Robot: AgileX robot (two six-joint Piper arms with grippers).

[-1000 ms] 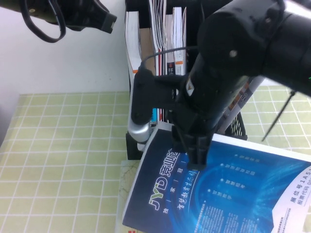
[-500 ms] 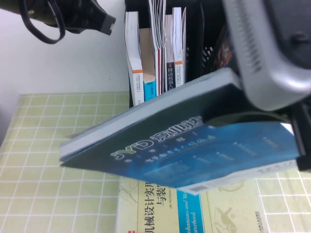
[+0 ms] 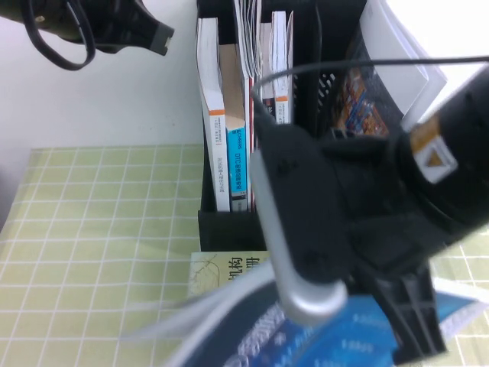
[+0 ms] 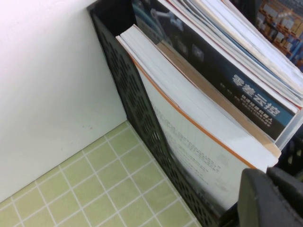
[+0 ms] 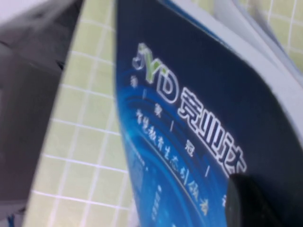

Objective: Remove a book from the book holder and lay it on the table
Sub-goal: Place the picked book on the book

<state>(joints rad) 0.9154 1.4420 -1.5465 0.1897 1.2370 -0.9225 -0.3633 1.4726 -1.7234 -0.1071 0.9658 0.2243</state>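
High view: a raised camera on the robot's side looks steeply down on the light green cloth-covered table with its white grid (image 3: pixel 99 229), the black perforated plastic book holder (image 3: pixel 229 222) at 12 o'clock and the right arm looming close at 4 o'clock. Left wrist view: set very near the holder's mesh side (image 4: pixel 142 123), facing obliquely down its outer wall and the upright books, sharing holder and grid cloth with the high view. Right wrist view: held almost against the dark blue back cover of the large thin magazine (image 5: pixel 189 132), with grid cloth beyond, both shared with the high view's 6 o'clock edge.
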